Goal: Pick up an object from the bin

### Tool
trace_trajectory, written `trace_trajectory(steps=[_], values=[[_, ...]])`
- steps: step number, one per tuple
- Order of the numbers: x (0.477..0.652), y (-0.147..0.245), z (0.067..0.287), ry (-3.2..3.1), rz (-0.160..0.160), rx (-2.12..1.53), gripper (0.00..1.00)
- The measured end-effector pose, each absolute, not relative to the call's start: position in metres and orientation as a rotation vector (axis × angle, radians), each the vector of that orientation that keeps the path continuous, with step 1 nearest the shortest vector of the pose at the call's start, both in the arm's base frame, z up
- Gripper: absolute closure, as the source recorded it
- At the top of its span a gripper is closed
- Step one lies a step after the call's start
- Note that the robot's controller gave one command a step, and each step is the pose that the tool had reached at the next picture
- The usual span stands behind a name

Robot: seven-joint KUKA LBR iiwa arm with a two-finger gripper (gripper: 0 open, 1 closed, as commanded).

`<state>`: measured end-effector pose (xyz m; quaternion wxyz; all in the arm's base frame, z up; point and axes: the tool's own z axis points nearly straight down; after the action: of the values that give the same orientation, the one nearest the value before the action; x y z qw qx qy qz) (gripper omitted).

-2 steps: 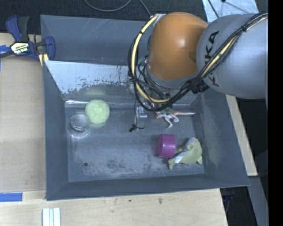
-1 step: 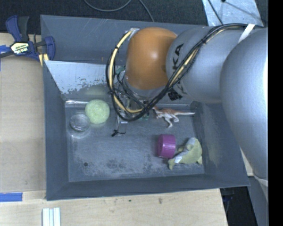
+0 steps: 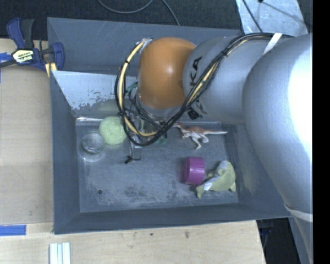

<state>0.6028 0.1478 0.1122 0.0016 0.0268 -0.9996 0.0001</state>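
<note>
The gripper [image 3: 133, 152] is seen low in the bin [image 3: 66, 164], just right of the pale green ball [image 3: 112, 131] lying far left. Whether it is released or clenched cannot be told. If the ball is chosen, it should be straddled squarely, lest it roll.

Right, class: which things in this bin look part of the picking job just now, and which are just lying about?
Part of the job:
- gripper
- bin
- green ball, nearest the gripper, likely target

Lying about:
- clear cup
- toy dinosaur
- purple cup
- yellow-green toy
</note>
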Motion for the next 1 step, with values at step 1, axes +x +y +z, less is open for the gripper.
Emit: trace_trajectory(steps=[1], values=[[0.6138, 0.158, 0.1364, -3.144, -0.002, -0.081, 0.0]])
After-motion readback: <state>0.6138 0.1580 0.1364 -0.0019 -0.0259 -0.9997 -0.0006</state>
